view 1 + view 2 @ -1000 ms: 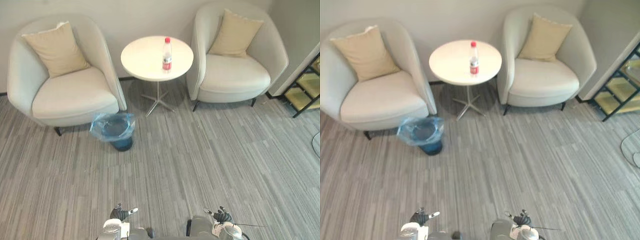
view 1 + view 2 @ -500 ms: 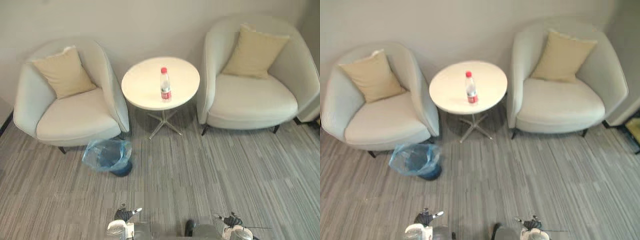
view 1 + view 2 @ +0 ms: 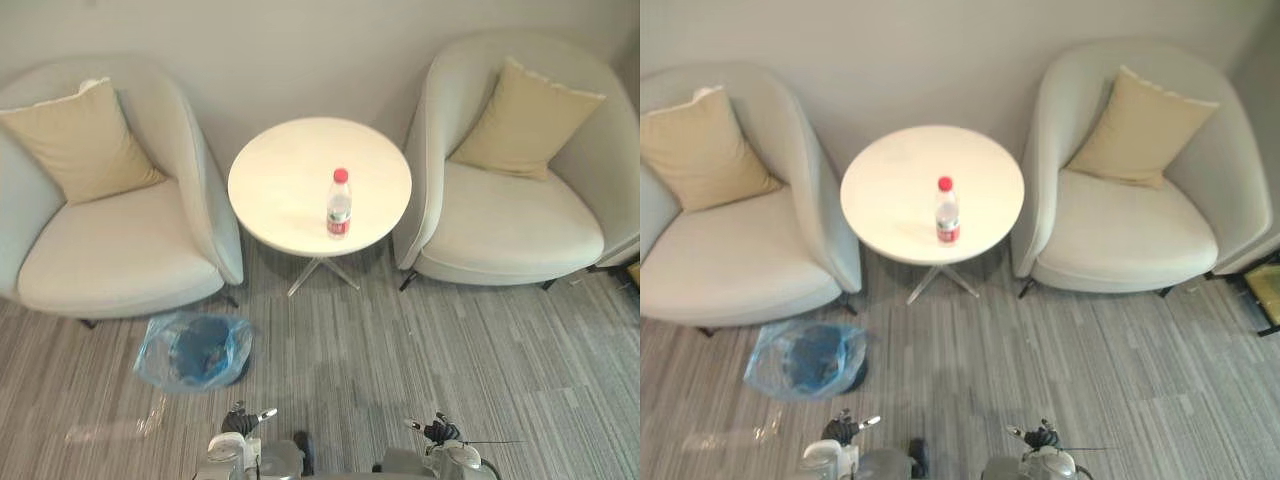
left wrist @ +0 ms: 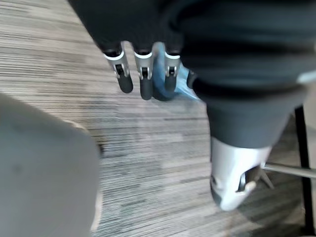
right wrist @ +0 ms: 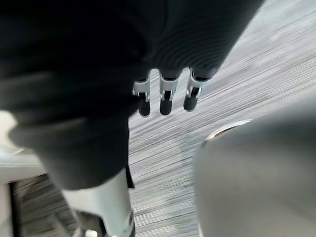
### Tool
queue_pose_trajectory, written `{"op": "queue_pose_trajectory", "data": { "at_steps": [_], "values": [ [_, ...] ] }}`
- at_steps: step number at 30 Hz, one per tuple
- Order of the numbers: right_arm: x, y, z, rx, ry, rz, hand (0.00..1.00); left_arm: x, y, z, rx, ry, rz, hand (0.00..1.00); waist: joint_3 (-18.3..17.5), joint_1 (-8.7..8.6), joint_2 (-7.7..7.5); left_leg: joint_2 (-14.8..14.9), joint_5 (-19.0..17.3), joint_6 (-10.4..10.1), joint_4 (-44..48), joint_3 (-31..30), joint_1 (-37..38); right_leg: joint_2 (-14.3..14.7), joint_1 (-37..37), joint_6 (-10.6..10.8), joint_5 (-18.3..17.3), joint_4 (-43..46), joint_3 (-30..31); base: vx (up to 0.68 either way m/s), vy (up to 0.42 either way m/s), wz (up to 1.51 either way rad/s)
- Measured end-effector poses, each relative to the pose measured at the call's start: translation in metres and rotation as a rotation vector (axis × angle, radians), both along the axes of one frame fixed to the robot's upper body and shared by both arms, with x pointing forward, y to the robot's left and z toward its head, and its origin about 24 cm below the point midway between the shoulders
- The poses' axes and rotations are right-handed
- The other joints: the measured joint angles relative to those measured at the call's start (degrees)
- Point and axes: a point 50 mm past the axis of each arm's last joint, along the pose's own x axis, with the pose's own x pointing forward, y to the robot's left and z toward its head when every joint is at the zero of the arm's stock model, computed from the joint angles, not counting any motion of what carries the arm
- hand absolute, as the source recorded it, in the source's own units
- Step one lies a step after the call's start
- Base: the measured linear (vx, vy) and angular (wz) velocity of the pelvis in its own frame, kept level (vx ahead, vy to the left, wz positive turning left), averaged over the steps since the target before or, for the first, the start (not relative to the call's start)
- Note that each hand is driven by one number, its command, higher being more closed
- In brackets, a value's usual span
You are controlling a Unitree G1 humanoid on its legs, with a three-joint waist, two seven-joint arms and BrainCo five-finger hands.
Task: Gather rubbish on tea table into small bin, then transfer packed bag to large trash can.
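At the far left stood the left armchair (image 3: pixel 120 250) with a tan cushion (image 3: pixel 70 140). On the carpet in front of it lay what may have been a scrap of clear film (image 3: pixel 110 428), too faint to be sure. Beside that sat the small bin (image 3: pixel 195 352), lined with a loose blue bag (image 3: pixel 150 358). The left hand (image 3: pixel 245 420) hung low near the robot's body, fingers straight and holding nothing. Further right, the round tea table (image 3: pixel 290 190) carried the only rubbish, an upright plastic bottle (image 3: pixel 339 205) with a red cap, standing toward the near edge. It looked light and nearly empty, smooth-sided and easy to tip or crush, so a grasp round the middle at the label seemed best. The right hand (image 3: pixel 437 432) also hung low, fingers relaxed and empty. The right armchair (image 3: pixel 520 230) closed the row.
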Motion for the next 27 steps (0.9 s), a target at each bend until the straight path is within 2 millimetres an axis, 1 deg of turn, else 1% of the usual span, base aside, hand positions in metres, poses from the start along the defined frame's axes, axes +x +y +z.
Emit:
{"op": "queue_pose_trajectory", "data": {
  "at_steps": [1, 2, 3, 4, 5, 6, 7, 9, 10, 11, 12, 13, 14, 15, 16, 17, 18, 19, 20, 22, 24, 25, 27],
  "values": [
    [0.002, -0.001, 0.001, -0.001, -0.012, 0.0, 0.0, 0.0, 0.0, 0.0, -0.001, 0.001, 0.002, 0.0, 0.06, -0.2, 0.08, 0.61, 0.0, -0.01, -0.05, -1.52, 0.63, 0.38, -1.38, -0.33, -0.22, -5.07, -0.07, 0.35, -0.083, 0.54],
    [0.002, -0.001, 0.001, -0.001, -0.014, 0.0, 0.0, -0.001, 0.0, 0.0, -0.002, 0.001, 0.004, 0.0, 0.1, -0.29, 0.14, 0.92, -0.04, -0.07, -0.05, -1.89, 0.82, 0.75, -1.64, -0.33, -0.13, -7.18, 0.15, 0.3, -0.143, 0.66],
    [0.003, -0.001, 0.001, 0.001, -0.017, 0.003, 0.0, -0.002, 0.0, 0.0, -0.004, 0.002, 0.013, 0.0, 0.15, -0.55, 0.25, 1.98, -0.3, -0.53, 0.14, -3.26, 1.51, 2.73, -1.77, -0.53, 1.71, -15.96, 1.94, 0.24, -0.152, 0.51],
    [0.003, 0.0, 0.001, 0.004, -0.016, 0.004, 0.0, -0.002, 0.0, -0.001, -0.003, 0.002, 0.015, 0.0, 0.11, -0.67, 0.17, 2.27, -0.64, -1.1, 0.21, -3.8, 1.8, 3.54, -1.74, -0.63, 3.03, -19.36, 3.02, 0.39, -0.284, 0.7],
    [0.0, 0.003, 0.0, 0.015, -0.006, 0.003, 0.0, -0.005, 0.003, -0.001, 0.0, 0.006, 0.028, 0.0, -0.57, -0.77, -0.99, 2.42, -2.32, -3.63, 0.42, -5.89, 2.32, 5.56, -1.44, -1.69, 9.98, -28.9, 7.71, 0.27, -0.204, 0.51],
    [-0.003, 0.006, -0.002, 0.024, 0.003, -0.001, 0.0, -0.006, 0.007, -0.001, 0.005, 0.006, 0.038, 0.0, -0.87, -0.78, -2.13, 1.79, -3.17, -4.29, 0.69, -6.7, 2.22, 5.67, -1.46, -2.2, 14.42, -31.09, 9.24, 0.46, -0.345, 0.6],
    [0.0, -0.001, 0.0, 0.014, -0.012, -0.012, 0.0, -0.006, 0.0, -0.002, -0.02, 0.011, 0.064, 0.0, -0.66, -0.91, 0.7, 4.1, -4.65, -5.13, 3.35, -8.95, 1.84, 7.09, -0.55, -3.68, 13.02, -28.59, 7.38, 0.32, -0.232, 0.39],
    [-0.001, -0.005, 0.0, 0.008, -0.01, -0.026, 0.0, -0.007, -0.007, -0.003, -0.042, 0.011, 0.086, 0.0, -0.77, -0.99, 1.66, 4.83, -4.52, -5.34, 5.21, -9.7, 1.35, 7.21, 0.52, -3.87, 10.96, -28.99, 6.05, 0.32, -0.246, 0.38],
    [-0.002, -0.007, 0.001, 0.004, -0.01, -0.028, 0.0, -0.007, -0.012, -0.004, -0.058, 0.014, 0.096, 0.0, -1.2, -1.6, 2.56, 5.54, -4.13, -6.04, 9.15, -11.09, -0.78, 7.14, 2.0, -4.24, 9.67, -29.5, 3.81, 0.25, -0.201, 0.48],
    [-0.003, -0.007, 0.001, 0.003, -0.008, -0.03, 0.0, -0.007, -0.012, -0.004, -0.059, 0.013, 0.096, 0.0, -1.22, -1.7, 2.59, 5.62, -4.0, -6.28, 10.81, -11.37, -1.46, 7.07, 2.61, -4.31, 9.51, -29.91, 3.18, 0.23, -0.188, 0.66],
    [-0.005, -0.008, 0.0, 0.002, -0.003, -0.036, 0.0, -0.005, -0.012, -0.003, -0.058, 0.003, 0.096, 0.0, -1.21, -1.66, 2.6, 5.8, -3.45, -7.33, 15.61, -11.47, -3.66, 6.96, 4.19, -4.49, 9.21, -31.04, 2.07, 0.17, -0.153, 0.61],
    [-0.01, -0.008, -0.001, 0.01, 0.004, -0.057, 0.0, -0.001, -0.01, -0.001, -0.053, -0.016, 0.097, 0.0, -0.86, -1.14, 1.9, 6.24, -1.48, -10.77, 24.25, -10.3, -7.6, 6.34, 6.86, -4.95, 8.89, -32.88, 0.45, 0.13, -0.114, 0.61],
    [-0.011, -0.005, -0.002, 0.018, 0.005, -0.064, 0.0, 0.0, -0.008, 0.0, -0.051, -0.023, 0.099, 0.0, -0.6, -0.81, 1.43, 6.5, -0.45, -12.63, 27.17, -9.62, -9.17, 6.08, 7.87, -5.03, 8.77, -33.43, 0.03, 0.15, -0.114, 0.52],
    [-0.014, -0.005, -0.003, 0.018, 0.015, -0.07, 0.0, 0.001, -0.008, 0.001, -0.049, -0.033, 0.1, 0.0, -0.52, -0.08, 1.31, 8.0, -1.93, -11.15, 30.09, -6.55, -10.78, 5.8, 9.92, -5.33, 8.53, -34.98, -0.48, 0.12, -0.057, 0.4],
    [-0.015, -0.006, -0.003, 0.016, 0.017, -0.08, 0.0, 0.002, -0.008, 0.002, -0.051, -0.042, 0.098, 0.0, -0.62, -0.03, 1.45, 8.64, -4.91, -9.31, 27.26, -3.18, -12.94, 5.42, 11.71, -5.26, 8.51, -36.53, -1.71, 0.12, -0.057, 0.31],
    [-0.015, -0.006, -0.003, 0.015, 0.017, -0.08, 0.0, 0.003, -0.008, 0.002, -0.051, -0.043, 0.098, 0.0, -0.62, -0.02, 1.45, 8.58, -4.99, -9.24, 26.57, -2.96, -13.1, 5.39, 11.79, -5.18, 8.54, -36.65, -1.77, 0.09, -0.004, 0.19],
    [-0.015, -0.006, -0.003, 0.015, 0.018, -0.08, 0.0, 0.003, -0.009, 0.002, -0.049, -0.046, 0.09, 0.0, -0.64, 0.13, 1.48, 7.57, -4.53, -8.76, 19.36, -2.74, -13.59, 5.25, 12.2, -4.55, 8.65, -37.27, -1.82, 0.09, 0.083, -0.01],
    [-0.016, -0.008, -0.003, 0.009, 0.018, -0.081, 0.0, 0.002, -0.011, 0.002, -0.051, -0.04, 0.081, 0.0, -1.01, 0.05, 2.16, 6.69, 0.09, -8.19, 9.1, -4.17, -13.56, 5.86, 12.15, -3.66, 8.56, -37.7, -1.75, 0.12, 0.113, -0.1],
    [-0.017, -0.008, -0.003, 0.008, 0.021, -0.081, 0.0, 0.003, -0.009, 0.002, -0.048, -0.042, 0.08, 0.0, -1.06, 0.25, 2.23, 6.33, 1.92, -7.33, 8.26, -4.44, -13.66, 6.06, 12.23, -3.28, 8.47, -37.78, -1.09, 0.12, 0.118, -0.2],
    [-0.022, 0.0, -0.006, 0.026, 0.038, -0.082, 0.0, -0.001, 0.001, 0.001, -0.018, -0.028, 0.072, 0.0, -2.49, 0.46, -0.39, 4.32, 2.6, -6.53, 5.66, -3.69, -12.0, 5.09, 12.46, -1.72, 9.37, -40.06, 0.67, 0.15, 0.099, -0.18],
    [-0.023, 0.004, -0.007, 0.033, 0.041, -0.077, 0.0, -0.001, 0.004, 0.002, -0.011, -0.027, 0.072, 0.0, -2.83, 0.79, -1.32, 3.63, 2.34, -6.08, 5.69, -2.27, -11.62, 4.38, 12.5, -1.49, 9.51, -40.29, 1.92, 0.15, 0.124, -0.26],
    [-0.024, 0.005, -0.007, 0.032, 0.044, -0.071, 0.0, -0.002, 0.004, 0.001, -0.009, -0.022, 0.07, 0.0, -2.86, 0.81, -1.5, 2.76, 2.35, -6.05, 5.39, -2.18, -10.55, 3.67, 13.57, -1.22, 9.67, -41.09, 2.37, 0.12, 0.116, -0.28],
    [-0.025, 0.004, -0.007, 0.027, 0.048, -0.062, 0.0, -0.004, 0.002, 0.0, -0.01, -0.011, 0.059, 0.0, -3.19, 0.74, -1.28, 1.83, 2.35, -6.02, 3.93, -2.09, -8.33, 3.27, 14.8, -1.2, 9.68, -42.11, 3.52, 0.07, 0.088, -0.17]
  ]
}}
